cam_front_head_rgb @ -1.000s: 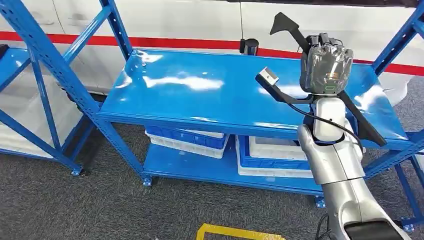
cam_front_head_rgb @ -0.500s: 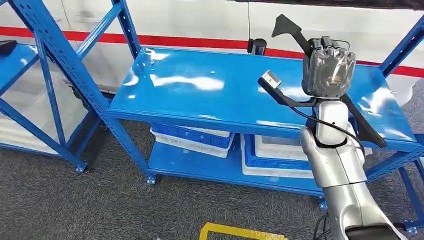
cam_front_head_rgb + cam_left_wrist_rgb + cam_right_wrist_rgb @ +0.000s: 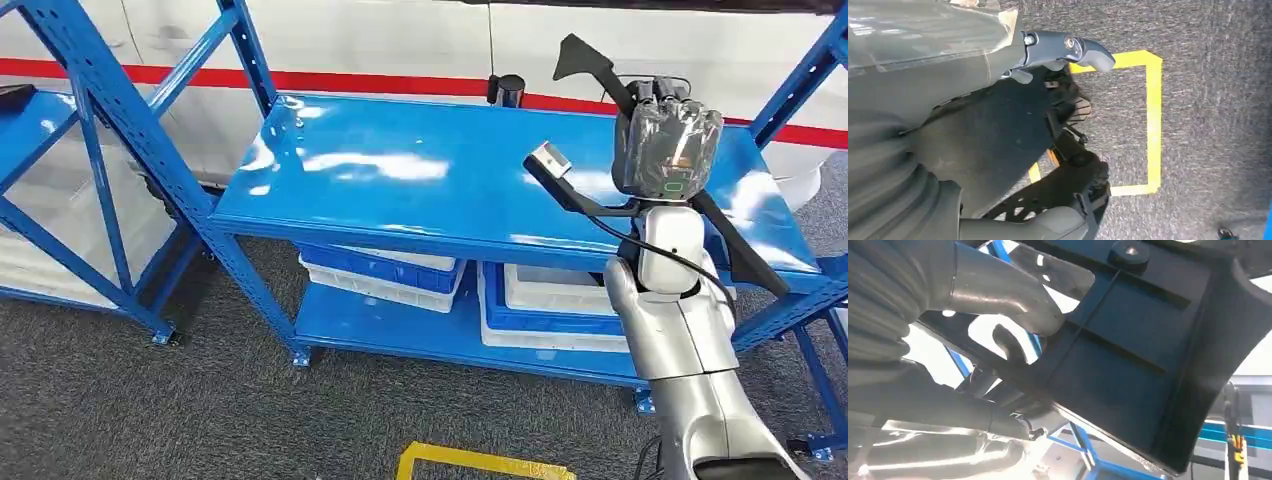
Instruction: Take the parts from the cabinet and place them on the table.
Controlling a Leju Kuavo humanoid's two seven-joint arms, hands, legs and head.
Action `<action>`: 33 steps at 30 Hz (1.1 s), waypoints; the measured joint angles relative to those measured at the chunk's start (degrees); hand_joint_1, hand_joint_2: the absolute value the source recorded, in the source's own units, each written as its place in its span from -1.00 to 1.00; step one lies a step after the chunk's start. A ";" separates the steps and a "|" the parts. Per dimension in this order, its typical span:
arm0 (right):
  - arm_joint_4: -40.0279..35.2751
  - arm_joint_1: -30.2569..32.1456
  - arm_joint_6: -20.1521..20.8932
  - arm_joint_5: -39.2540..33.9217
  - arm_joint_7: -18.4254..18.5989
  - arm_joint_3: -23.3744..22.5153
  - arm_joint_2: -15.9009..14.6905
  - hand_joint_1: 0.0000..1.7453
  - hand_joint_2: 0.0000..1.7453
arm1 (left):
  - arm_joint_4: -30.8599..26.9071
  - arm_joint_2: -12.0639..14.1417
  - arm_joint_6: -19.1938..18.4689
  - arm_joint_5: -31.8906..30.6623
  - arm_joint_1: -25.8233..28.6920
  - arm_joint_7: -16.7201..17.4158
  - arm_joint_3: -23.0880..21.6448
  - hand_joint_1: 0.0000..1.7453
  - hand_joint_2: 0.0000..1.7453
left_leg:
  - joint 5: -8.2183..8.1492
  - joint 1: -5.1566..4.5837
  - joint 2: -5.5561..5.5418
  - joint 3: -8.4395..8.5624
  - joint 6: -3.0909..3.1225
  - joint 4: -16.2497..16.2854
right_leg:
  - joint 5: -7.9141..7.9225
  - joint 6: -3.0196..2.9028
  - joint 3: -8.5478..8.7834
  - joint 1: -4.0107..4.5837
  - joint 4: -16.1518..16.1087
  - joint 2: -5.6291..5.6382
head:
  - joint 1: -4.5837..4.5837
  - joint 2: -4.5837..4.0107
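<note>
My right hand (image 3: 668, 148), wrapped in clear plastic, grips a large black angular plastic part (image 3: 577, 196) and holds it up above the right half of the blue table top (image 3: 400, 170). The part's pointed tip (image 3: 588, 62) rises above the hand, and a long arm (image 3: 735, 250) runs down to the right. In the right wrist view the thumb (image 3: 1008, 295) presses on the part's ribbed flat face (image 3: 1133, 355). My left hand (image 3: 998, 65) hangs beside my body over the grey floor, thumb and fingers apart, holding nothing.
Under the table top, a lower shelf carries white and blue bins (image 3: 385, 275) (image 3: 550, 300). A black cylinder (image 3: 507, 90) stands at the table's far edge. Another blue rack (image 3: 90, 130) stands to the left. A yellow floor marking (image 3: 480, 463) lies on the grey carpet.
The view has shifted a little. My right hand, still holding the black part, has drifted slightly right over the table.
</note>
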 joint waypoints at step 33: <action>-0.85 0.68 -0.33 0.00 -3.65 -3.17 1.11 1.00 1.00 | 0.09 0.00 0.24 0.96 0.02 0.20 -0.07 -1.00 1.00 | -2.08 -0.75 0.02 3.20 1.13 -1.06 | 4.08 0.75 -2.64 0.00 -0.85 -0.31 | -0.26 0.00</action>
